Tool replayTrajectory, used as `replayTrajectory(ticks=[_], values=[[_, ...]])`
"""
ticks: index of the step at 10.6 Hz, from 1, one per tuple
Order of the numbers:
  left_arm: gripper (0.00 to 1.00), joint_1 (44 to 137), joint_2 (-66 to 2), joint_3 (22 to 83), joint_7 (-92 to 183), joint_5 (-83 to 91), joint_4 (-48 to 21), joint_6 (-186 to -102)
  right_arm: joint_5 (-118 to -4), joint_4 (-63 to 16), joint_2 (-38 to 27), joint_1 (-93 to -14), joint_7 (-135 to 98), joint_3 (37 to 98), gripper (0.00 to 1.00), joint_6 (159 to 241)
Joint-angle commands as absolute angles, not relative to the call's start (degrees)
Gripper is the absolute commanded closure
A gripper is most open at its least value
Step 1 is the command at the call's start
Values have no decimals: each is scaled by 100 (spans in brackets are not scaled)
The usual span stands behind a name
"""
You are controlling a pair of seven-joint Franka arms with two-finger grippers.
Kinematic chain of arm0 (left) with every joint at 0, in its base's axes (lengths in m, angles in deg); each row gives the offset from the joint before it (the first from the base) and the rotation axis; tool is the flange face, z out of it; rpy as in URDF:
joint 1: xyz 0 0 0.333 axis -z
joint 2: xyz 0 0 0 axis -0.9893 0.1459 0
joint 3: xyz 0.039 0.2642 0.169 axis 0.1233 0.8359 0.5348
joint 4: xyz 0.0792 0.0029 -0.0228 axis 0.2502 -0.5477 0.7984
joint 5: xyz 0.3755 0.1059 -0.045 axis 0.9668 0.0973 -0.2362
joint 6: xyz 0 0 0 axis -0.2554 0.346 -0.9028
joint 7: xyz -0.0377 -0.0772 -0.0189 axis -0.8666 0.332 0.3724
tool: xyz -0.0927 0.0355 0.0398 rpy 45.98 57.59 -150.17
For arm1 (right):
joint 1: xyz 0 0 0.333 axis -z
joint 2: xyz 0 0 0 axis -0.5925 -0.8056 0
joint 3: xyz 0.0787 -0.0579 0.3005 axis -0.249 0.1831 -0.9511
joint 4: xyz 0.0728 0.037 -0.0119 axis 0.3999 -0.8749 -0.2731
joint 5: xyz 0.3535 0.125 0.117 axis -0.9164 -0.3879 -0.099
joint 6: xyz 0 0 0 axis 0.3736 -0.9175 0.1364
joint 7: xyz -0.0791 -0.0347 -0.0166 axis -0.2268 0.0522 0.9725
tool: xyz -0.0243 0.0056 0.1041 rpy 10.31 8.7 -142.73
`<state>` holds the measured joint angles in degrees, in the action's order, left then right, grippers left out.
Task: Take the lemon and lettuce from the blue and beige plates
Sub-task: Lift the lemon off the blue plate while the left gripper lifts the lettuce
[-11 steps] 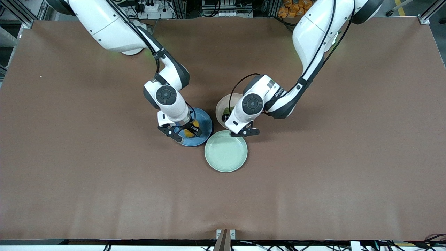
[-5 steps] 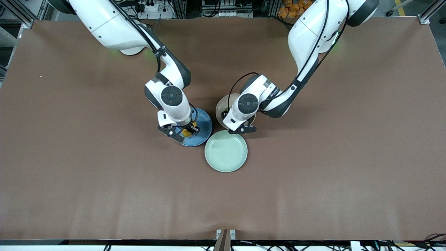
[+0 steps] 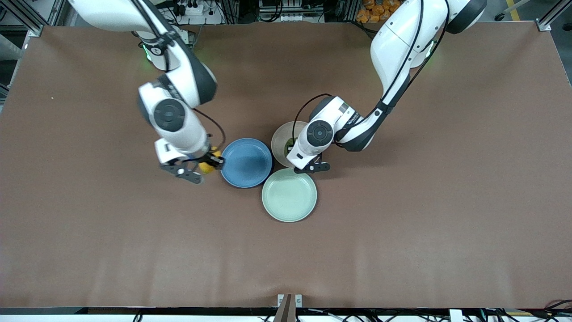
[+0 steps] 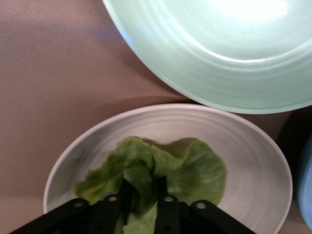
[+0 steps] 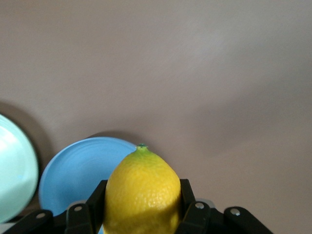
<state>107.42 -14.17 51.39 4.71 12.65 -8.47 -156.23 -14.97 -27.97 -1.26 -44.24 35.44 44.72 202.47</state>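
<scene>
My right gripper [image 3: 203, 169] is shut on the yellow lemon [image 3: 206, 166] and holds it in the air over the bare table beside the blue plate [image 3: 246, 163], toward the right arm's end. In the right wrist view the lemon [image 5: 142, 193] sits between the fingers, with the blue plate [image 5: 80, 170] past it. My left gripper [image 3: 298, 160] is down in the beige plate [image 3: 280, 141], shut on the green lettuce [image 4: 146, 170], which still lies on the beige plate [image 4: 253, 146]. The lettuce is mostly hidden by the arm in the front view.
A pale mint-green plate [image 3: 289, 195] with nothing on it sits nearer the front camera, touching both other plates; it shows in the left wrist view [image 4: 214, 63]. The brown table [image 3: 402, 223] spreads wide on all sides.
My right gripper lifted the lemon off the blue plate and carried it toward the right arm's end. The blue plate now lies bare. The left gripper stayed low in the beige plate.
</scene>
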Motion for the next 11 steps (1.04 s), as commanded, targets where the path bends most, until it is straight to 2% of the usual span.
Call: replayTrajectory(ticks=[1, 4, 7, 9, 11], values=[[100, 10667, -1609, 5155, 319, 1401, -822, -15397, -1721, -3046, 157, -4126, 2173, 5063, 100, 20174], [100, 10421, -2012, 5155, 363, 1366, -716, -14808, -2124, -3510, 87, -4047, 310, 6242, 100, 20848], [100, 9868, -2295, 5103, 994, 1348, -269, -13676, -2223, -4003, -264, -3879, -459, 6578, 100, 21963], [100, 9298, -2444, 5103, 1827, 1226, -346, -13549, -2232, -4205, -607, -3879, -548, 6632, 100, 22719], [100, 8648, -2471, 5111, 2794, 1225, -364, -13470, -2232, -4303, -792, -3879, -548, 6632, 100, 23082]])
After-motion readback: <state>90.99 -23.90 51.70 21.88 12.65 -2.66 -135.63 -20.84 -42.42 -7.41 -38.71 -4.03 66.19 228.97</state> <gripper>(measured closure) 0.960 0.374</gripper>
